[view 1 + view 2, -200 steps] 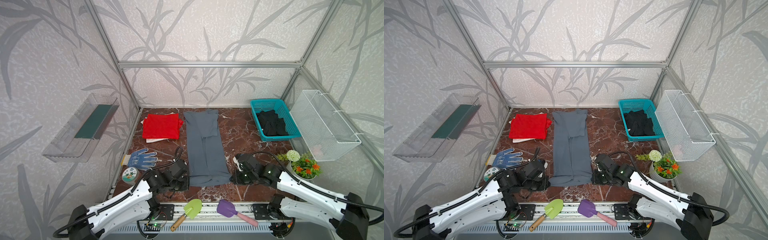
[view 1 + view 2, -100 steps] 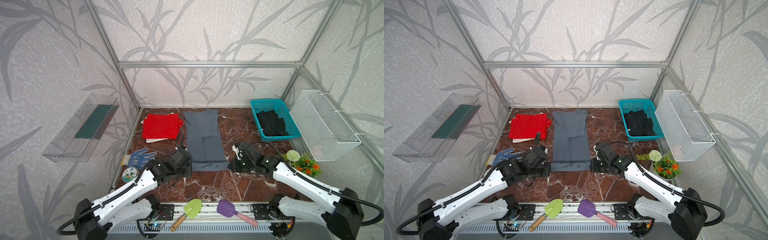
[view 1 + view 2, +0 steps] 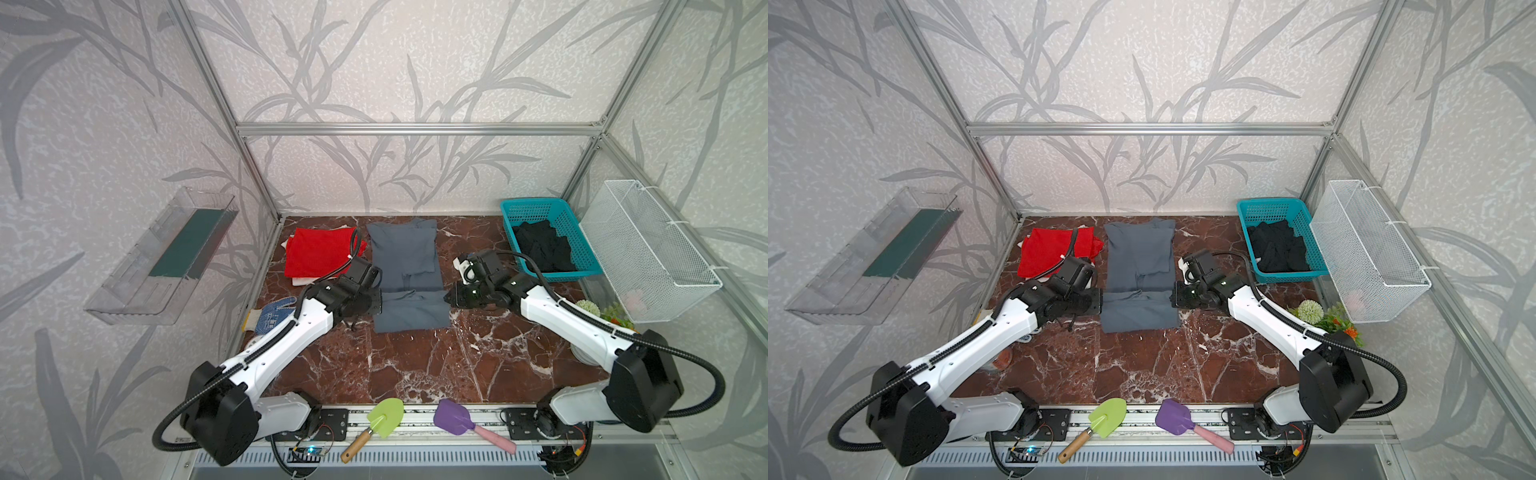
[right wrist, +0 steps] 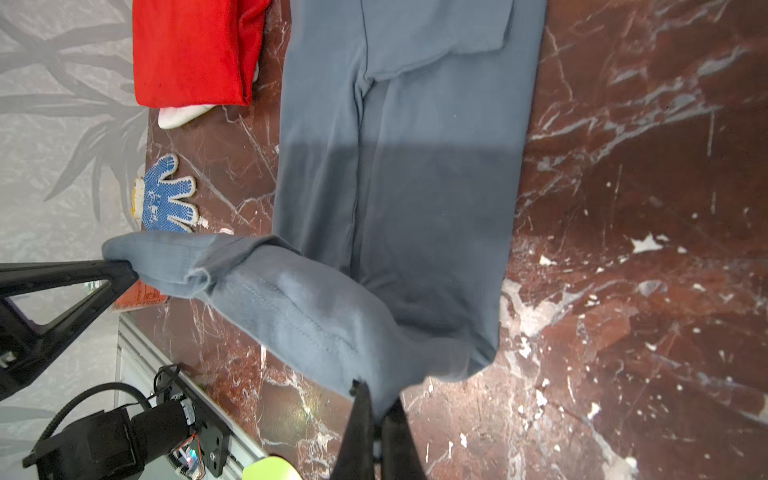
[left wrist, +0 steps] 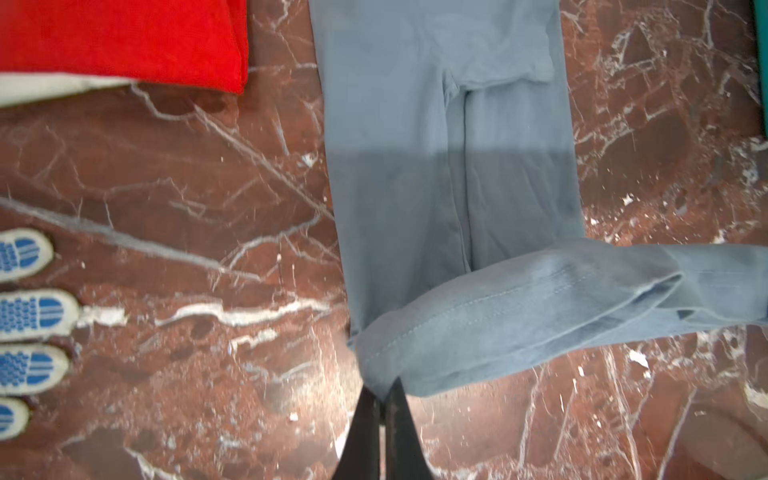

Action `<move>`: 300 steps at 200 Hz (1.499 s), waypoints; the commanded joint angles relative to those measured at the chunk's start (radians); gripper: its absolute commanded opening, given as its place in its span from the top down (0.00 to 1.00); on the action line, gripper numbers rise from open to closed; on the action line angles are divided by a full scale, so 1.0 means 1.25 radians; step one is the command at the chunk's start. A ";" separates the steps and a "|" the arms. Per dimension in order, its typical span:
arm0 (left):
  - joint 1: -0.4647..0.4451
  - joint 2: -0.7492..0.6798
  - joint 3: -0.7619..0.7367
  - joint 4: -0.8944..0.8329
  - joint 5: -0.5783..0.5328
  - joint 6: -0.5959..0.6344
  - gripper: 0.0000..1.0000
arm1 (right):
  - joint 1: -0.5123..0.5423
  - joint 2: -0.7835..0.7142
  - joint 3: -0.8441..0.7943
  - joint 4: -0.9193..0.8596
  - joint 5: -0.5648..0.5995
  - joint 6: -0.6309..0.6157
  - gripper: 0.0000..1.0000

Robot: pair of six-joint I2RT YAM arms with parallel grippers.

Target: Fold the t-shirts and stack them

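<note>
Where the two black fingers of the left gripper (image 5: 384,388) press together, they pinch one corner of the hem of the slate grey-blue cloth t-shirt (image 3: 409,266). The right gripper (image 4: 376,399) is clamped just as tightly on the opposite hem corner. Between them the hem is raised and doubled back over the shirt's lower body. The rest of the shirt lies flat along the middle of the dark red marble tabletop (image 3: 415,365). Just to its left rests a folded bright red t-shirt (image 3: 320,253). A crumpled black t-shirt (image 3: 542,249) sits in the teal plastic basket (image 3: 534,205) at the far right.
</note>
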 commanded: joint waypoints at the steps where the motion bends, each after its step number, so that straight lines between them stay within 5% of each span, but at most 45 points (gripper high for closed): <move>1: 0.033 0.053 0.063 0.017 0.022 0.052 1.00 | -0.022 0.038 0.049 0.022 -0.022 -0.035 1.00; 135: 0.155 0.419 0.325 0.030 0.118 0.115 1.00 | -0.121 0.397 0.302 0.030 -0.119 -0.083 1.00; 210: 0.194 0.523 0.379 0.045 0.132 0.117 1.00 | -0.147 0.520 0.381 0.035 -0.149 -0.094 1.00; 228: 0.198 0.531 0.382 0.054 0.137 0.124 1.00 | -0.153 0.525 0.389 0.037 -0.161 -0.099 0.86; 242: 0.199 0.518 0.373 0.078 0.148 0.136 0.76 | -0.155 0.502 0.388 0.021 -0.150 -0.120 0.71; 254: 0.199 0.491 0.354 0.109 0.148 0.139 0.66 | -0.154 0.461 0.361 0.031 -0.125 -0.124 0.63; 300: 0.158 0.363 0.244 0.191 0.181 0.109 0.63 | -0.096 0.319 0.234 0.021 -0.075 -0.117 0.62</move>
